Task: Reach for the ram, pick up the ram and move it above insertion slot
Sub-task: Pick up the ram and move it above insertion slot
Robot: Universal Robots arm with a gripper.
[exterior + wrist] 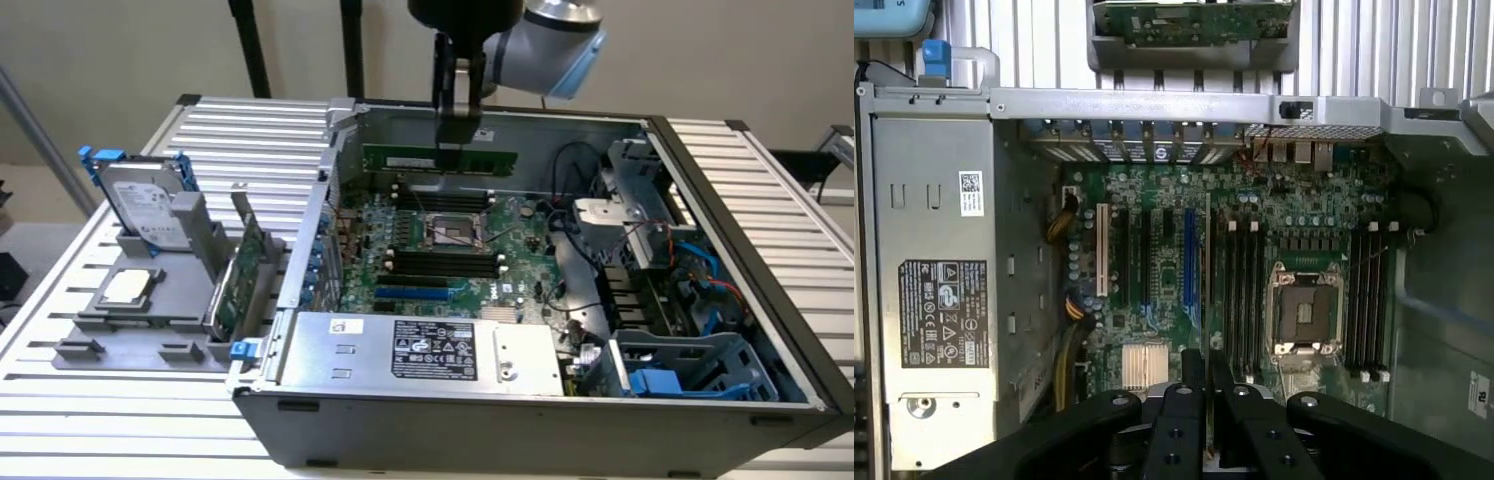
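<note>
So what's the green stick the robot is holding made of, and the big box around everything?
The ram looks like green circuit board, matte, with small dark chips along it, probably fibreglass with plastic parts. The computer case looks like grey sheet metal: thin folded walls with a dull shine. The gripper holds the ram above the motherboard.

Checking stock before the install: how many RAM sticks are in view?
1. The ram hangs in the gripper above the open computer case, over the motherboard. Its memory slots look empty, though some are partly hidden.
</note>
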